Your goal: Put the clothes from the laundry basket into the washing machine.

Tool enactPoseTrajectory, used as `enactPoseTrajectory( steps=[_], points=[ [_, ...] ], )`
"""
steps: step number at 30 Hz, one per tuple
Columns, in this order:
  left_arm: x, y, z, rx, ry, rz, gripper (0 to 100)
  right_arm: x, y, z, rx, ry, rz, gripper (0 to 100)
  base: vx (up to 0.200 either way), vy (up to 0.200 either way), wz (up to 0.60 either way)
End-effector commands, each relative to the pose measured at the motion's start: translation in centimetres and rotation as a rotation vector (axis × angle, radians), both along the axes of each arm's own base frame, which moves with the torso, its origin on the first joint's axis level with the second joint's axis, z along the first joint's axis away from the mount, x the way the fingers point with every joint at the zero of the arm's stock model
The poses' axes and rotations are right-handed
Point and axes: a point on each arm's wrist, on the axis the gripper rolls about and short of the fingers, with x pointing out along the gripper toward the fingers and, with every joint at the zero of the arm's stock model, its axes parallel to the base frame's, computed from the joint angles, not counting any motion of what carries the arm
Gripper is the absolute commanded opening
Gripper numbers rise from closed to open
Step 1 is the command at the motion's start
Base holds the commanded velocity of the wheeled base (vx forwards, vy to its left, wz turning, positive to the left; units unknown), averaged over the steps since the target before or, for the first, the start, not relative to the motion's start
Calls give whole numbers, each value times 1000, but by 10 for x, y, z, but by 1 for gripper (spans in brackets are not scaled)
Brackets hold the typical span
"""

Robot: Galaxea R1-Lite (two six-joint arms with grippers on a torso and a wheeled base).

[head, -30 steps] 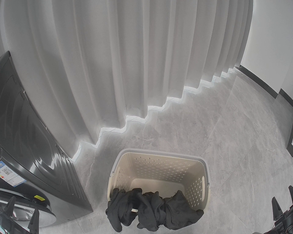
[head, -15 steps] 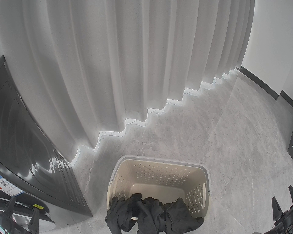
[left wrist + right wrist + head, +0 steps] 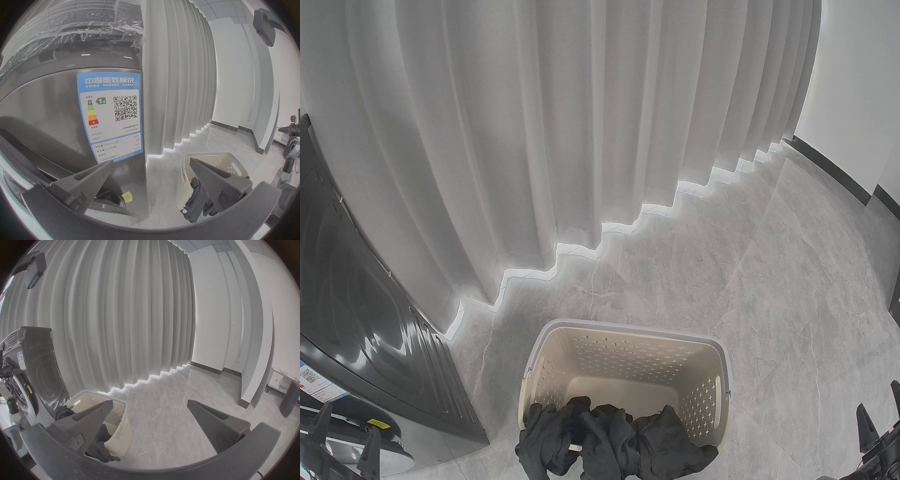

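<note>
A beige laundry basket [image 3: 625, 326] stands on the floor in front of me, with black clothes [image 3: 612, 440] draped over its near rim. The dark grey washing machine [image 3: 362, 325] stands to the left of the basket. My left gripper [image 3: 344, 431] is open and empty, low at the left in front of the washing machine [image 3: 62, 109]. My right gripper [image 3: 878, 412] is open and empty, low at the far right, well apart from the basket. The left wrist view shows the basket [image 3: 232, 157] and the clothes [image 3: 195, 200] beyond the left gripper [image 3: 150, 162]. The right wrist view shows the right gripper [image 3: 150, 402], the basket [image 3: 120, 415] and the clothes [image 3: 97, 444].
A long grey curtain [image 3: 581, 125] hangs behind the basket and the machine. A white wall [image 3: 856, 81] with a dark baseboard runs at the right. Open grey tiled floor [image 3: 787, 281] lies to the right of the basket.
The head view shifted a little about a second ago, so the basket and machine sit lower in the picture. The basket and machine have not moved since then.
</note>
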Motion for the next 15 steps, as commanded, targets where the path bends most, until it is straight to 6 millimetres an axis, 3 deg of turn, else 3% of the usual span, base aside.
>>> enactPoseTrajectory(
  steps=[1,10,15],
  points=[
    [0,0,-5,0,1,2,100,1,0,-5,-2,13,1,100,-200,0,0],
    [0,0,-5,-2,1,-1,100,1,0,-5,0,13,1,100,0,0,0],
    [0,0,-5,-2,1,-1,100,1,0,-5,0,13,1,100,-200,0,0]
  ],
)
